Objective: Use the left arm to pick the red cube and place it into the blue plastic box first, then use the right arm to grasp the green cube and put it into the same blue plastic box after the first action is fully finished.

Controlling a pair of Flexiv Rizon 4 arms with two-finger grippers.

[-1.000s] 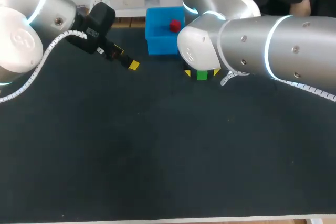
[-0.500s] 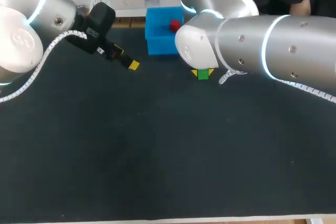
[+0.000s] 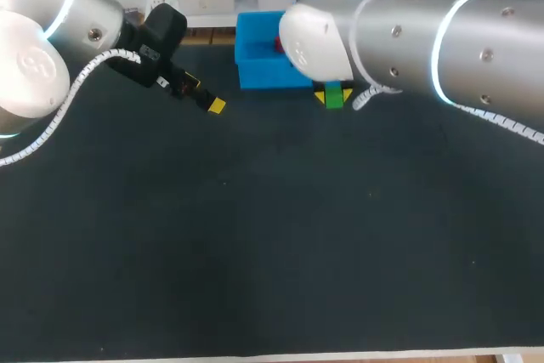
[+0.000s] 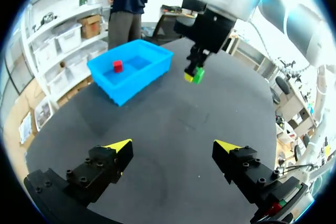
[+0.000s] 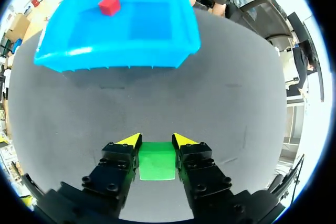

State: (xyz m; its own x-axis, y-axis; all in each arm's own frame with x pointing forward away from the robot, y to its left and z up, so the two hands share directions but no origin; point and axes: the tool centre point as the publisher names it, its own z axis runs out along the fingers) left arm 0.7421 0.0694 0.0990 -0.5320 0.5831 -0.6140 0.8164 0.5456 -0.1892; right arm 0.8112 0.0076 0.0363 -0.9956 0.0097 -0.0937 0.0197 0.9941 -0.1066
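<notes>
The green cube [image 5: 156, 160] sits between my right gripper's [image 5: 156, 141] yellow tips, which are shut on it a little above the dark table, just short of the blue plastic box [image 5: 121, 56]. The red cube [image 5: 109, 5] lies inside that box, near its far side. In the head view the green cube [image 3: 334, 96] hangs under my right arm beside the blue box [image 3: 259, 70], with the red cube [image 3: 278, 42] half hidden by the arm. My left gripper [image 3: 204, 95] stands open and empty left of the box. From the left wrist, its own gripper [image 4: 173, 148] faces the box [image 4: 152, 72] and the green cube [image 4: 198, 76].
The box stands at the table's far edge. The dark tabletop [image 3: 272, 235] stretches wide toward the near edge, with nothing else on it in view.
My right gripper has shut on the green cube and carried it up off the table, toward the blue box. The left arm has kept still.
</notes>
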